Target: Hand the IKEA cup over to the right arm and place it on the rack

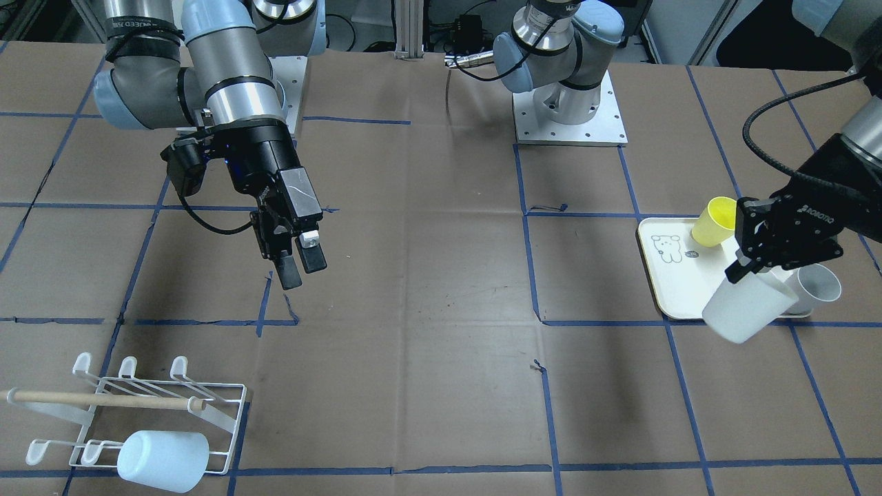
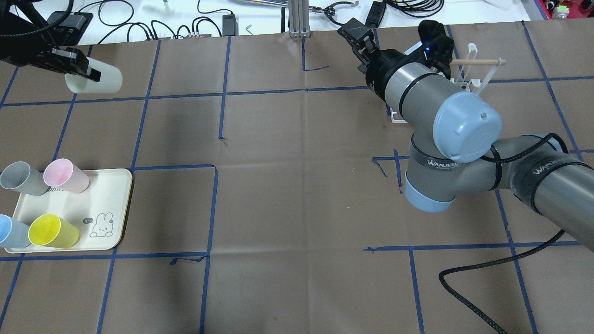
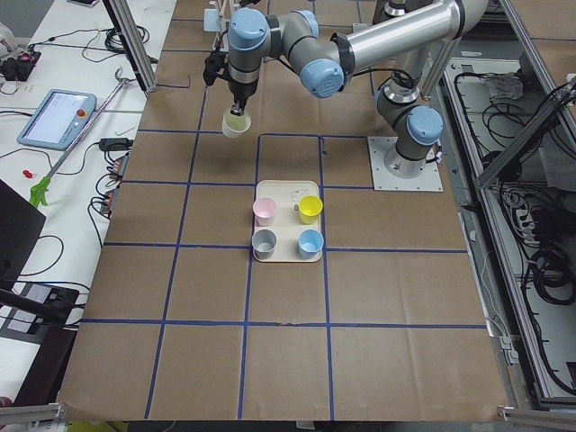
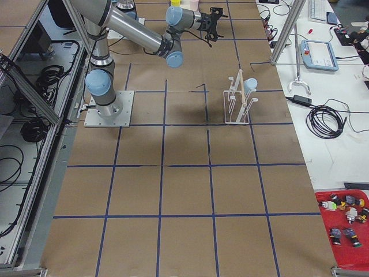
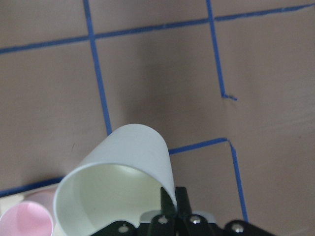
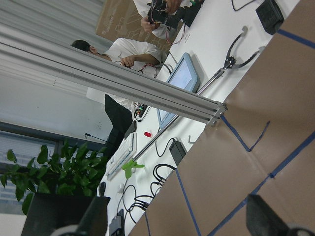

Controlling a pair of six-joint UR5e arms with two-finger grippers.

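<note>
My left gripper (image 1: 741, 271) is shut on the rim of a pale white IKEA cup (image 1: 747, 308) and holds it tilted in the air above the table, clear of the cream tray (image 1: 672, 293). In the overhead view the cup (image 2: 96, 80) hangs far left, well beyond the tray. The left wrist view shows the fingers pinching the cup's wall (image 5: 120, 177). My right gripper (image 1: 302, 265) is open and empty, held above the table. The white wire rack (image 1: 148, 399) with its wooden dowel stands on the right arm's side, with a pale blue cup (image 1: 162, 460) on it.
The cream tray (image 2: 113, 204) holds a grey cup (image 2: 21, 177), a pink cup (image 2: 65, 175), a blue cup (image 2: 11, 232) and a yellow cup (image 2: 52, 231). The right arm's wrist (image 2: 466, 127) hides part of the rack (image 2: 469, 76). Blue tape lines grid the brown table.
</note>
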